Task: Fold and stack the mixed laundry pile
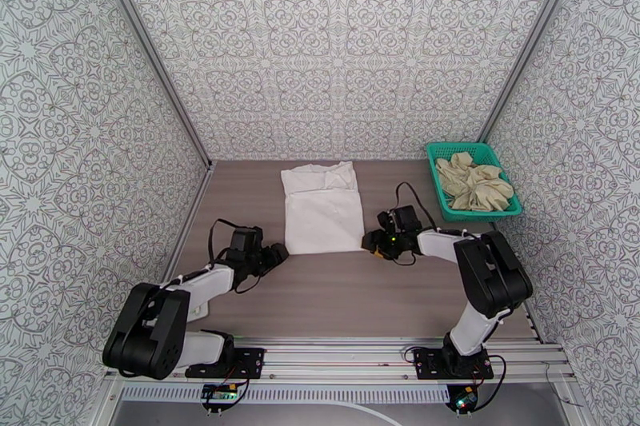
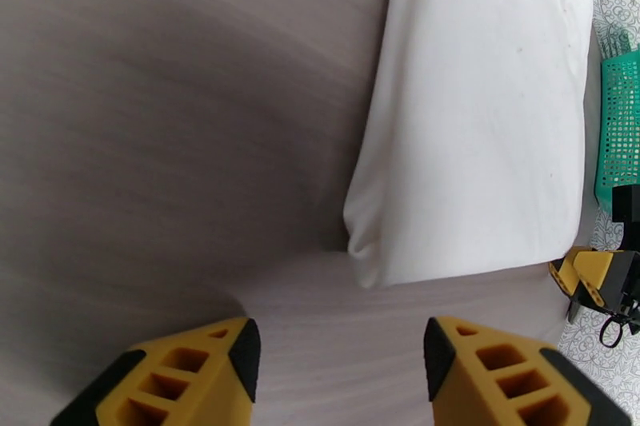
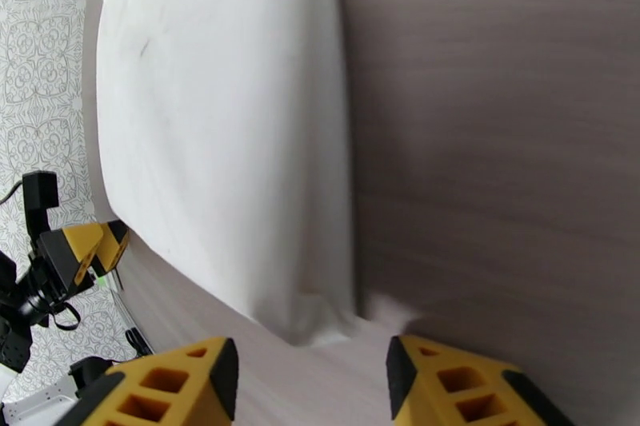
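A white T-shirt (image 1: 322, 212) lies folded into a long rectangle on the table's middle. The beige garment (image 1: 476, 182) sits crumpled in the teal basket (image 1: 438, 180) at the back right. My left gripper (image 1: 276, 253) is just off the shirt's near left corner and my right gripper (image 1: 372, 242) just off its near right corner. In the left wrist view the left gripper (image 2: 340, 356) stands open and empty, a short way before the shirt (image 2: 472, 116). The right wrist view has the right gripper (image 3: 312, 376) open too, its fingers either side of the shirt (image 3: 232, 124) corner, apart from it.
Patterned walls close in the table on three sides. The teal basket (image 2: 620, 124) stands against the right wall. Bare wood-grain tabletop (image 1: 336, 292) stretches between the shirt and the arm bases.
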Robot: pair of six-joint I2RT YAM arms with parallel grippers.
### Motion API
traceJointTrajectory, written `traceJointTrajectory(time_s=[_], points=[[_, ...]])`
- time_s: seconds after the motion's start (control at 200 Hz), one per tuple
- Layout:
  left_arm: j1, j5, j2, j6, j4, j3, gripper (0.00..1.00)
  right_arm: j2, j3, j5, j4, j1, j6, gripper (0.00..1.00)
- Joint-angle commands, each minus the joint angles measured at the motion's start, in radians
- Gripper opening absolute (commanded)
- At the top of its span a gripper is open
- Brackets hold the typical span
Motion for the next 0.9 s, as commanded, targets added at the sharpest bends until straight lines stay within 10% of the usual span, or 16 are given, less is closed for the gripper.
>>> traceJointTrajectory(time_s=[0.0, 0.275, 0.5, 0.895], points=[[-0.029, 0.036, 0.057, -0.057, 0.121, 0.002, 0.54, 0.033, 0.006, -0.009, 0.025, 0.026, 0.057, 0.51], [-0.045, 0.026, 0.162, -0.091, 0.247, 0.024, 0.4, 0.041, -0.014, -0.024, 0.121, 0.034, 0.127, 0.4], [-0.048, 0.035, 0.188, -0.113, 0.342, 0.018, 0.0, 0.051, 0.012, -0.012, 0.168, 0.034, 0.165, 0.2], [-0.042, 0.034, -0.01, -0.065, 0.264, -0.103, 0.0, -0.085, -0.079, 0.039, 0.061, 0.034, 0.135, 0.0]])
